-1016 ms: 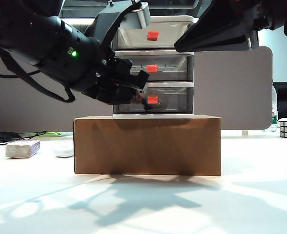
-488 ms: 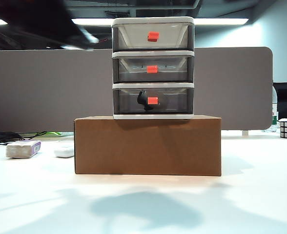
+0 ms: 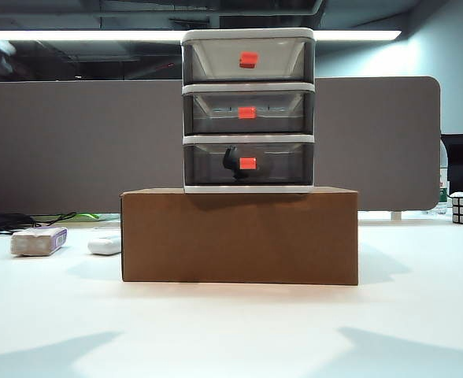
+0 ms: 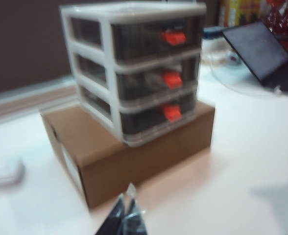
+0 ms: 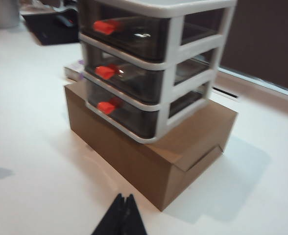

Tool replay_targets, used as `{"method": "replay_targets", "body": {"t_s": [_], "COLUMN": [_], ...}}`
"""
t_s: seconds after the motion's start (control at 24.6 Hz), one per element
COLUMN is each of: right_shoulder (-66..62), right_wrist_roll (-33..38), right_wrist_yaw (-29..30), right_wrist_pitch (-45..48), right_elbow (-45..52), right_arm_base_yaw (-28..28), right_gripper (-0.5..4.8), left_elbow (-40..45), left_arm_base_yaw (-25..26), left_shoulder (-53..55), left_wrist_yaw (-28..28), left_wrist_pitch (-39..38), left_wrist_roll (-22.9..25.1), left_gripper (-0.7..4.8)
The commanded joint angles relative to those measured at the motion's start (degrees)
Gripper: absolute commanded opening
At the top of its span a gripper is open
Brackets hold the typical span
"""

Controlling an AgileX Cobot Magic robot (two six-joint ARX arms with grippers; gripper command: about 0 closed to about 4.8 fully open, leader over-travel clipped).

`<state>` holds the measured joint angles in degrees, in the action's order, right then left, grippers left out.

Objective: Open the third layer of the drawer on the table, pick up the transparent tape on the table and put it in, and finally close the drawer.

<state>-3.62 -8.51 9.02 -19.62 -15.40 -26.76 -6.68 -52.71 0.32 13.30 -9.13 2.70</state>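
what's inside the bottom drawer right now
Through the third layer's smoky front, a black piece shows beside the red-orange handle. The clear roll itself is hard to make out.

Drawer (image 3: pixel 248 110): white frame, three smoky tiers, upright on cardboard box (image 3: pixel 239 235). Third layer (image 3: pixel 248 164): shut, red-orange handle. Transparent tape (image 3: pixel 233 162): inside it, black piece visible.

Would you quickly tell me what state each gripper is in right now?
Left gripper: shut, holding nothing, hanging short of the cardboard box.
Right gripper: shut, holding nothing, likewise back from the box.
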Motion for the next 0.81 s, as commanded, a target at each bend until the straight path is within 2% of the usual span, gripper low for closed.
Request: {"method": "replay_targets", "body": {"t_s": [0.04, 0.08, 0.2, 0.33, 0.41, 0.49, 0.57, 0.65, 0.69, 0.73, 0.81], "right_shoulder": [3.45, 3.30, 3.04, 3.65, 3.63, 3.65, 3.65, 3.65, 3.65, 3.65, 3.65], "right_wrist_roll": [3.32, 3.67, 4.02, 2.67, -0.57, -0.77, -0.77, -0.77, -0.74, -0.61, -0.50], "right_wrist_yaw": [-0.24, -1.60, -0.15, -2.58, -3.08, -3.69, -3.76, -3.78, -3.78, -3.74, -1.57], "right_wrist_pitch": [5.60, 6.80, 14.10, 14.29, 13.53, 12.66, 12.04, 12.50, 12.66, 12.61, 13.57], "right_elbow": [5.14, 7.30, 13.55, 15.37, 15.34, 15.34, 15.34, 15.34, 15.34, 15.34, 15.34], "right_arm_base_yaw": [-0.46, -0.57, -0.66, -0.48, 0.02, 1.29, 3.96, 8.68, 11.93, 13.99, 19.28], "right_gripper": [-0.05, -0.05, -0.05, -0.05, -0.05, -0.05, -0.05, -0.05, -0.05, -0.05, -0.05], "left_elbow": [1.49, 2.82, 6.32, 6.29, 6.29, 6.29, 6.29, 6.29, 6.29, 6.27, 6.27], "left_arm_base_yaw": [0.37, 0.50, 1.07, 2.62, 6.27, 10.19, 16.17, 25.31, 31.23, 34.77, 43.41], "left_shoulder": [1.11, 1.07, -0.17, -0.17, -0.17, -0.17, -0.17, -0.17, -0.17, -0.17, -0.17], "left_wrist_yaw": [0.44, 0.90, 2.12, 1.66, -0.09, -3.23, -5.86, -10.56, -16.09, -19.17, -21.11], "left_wrist_pitch": [0.83, 2.86, 7.23, 6.29, 5.64, 5.68, 6.25, 7.34, 8.61, 9.20, 9.60], "left_wrist_roll": [-2.58, -2.71, -2.12, -0.61, 0.44, 0.26, 0.02, -0.98, -1.29, -1.25, -2.60], "left_gripper": [-0.06, -0.06, -0.06, -0.06, -0.06, -0.06, -0.06, -0.06, -0.06, -0.06, -0.06]}}
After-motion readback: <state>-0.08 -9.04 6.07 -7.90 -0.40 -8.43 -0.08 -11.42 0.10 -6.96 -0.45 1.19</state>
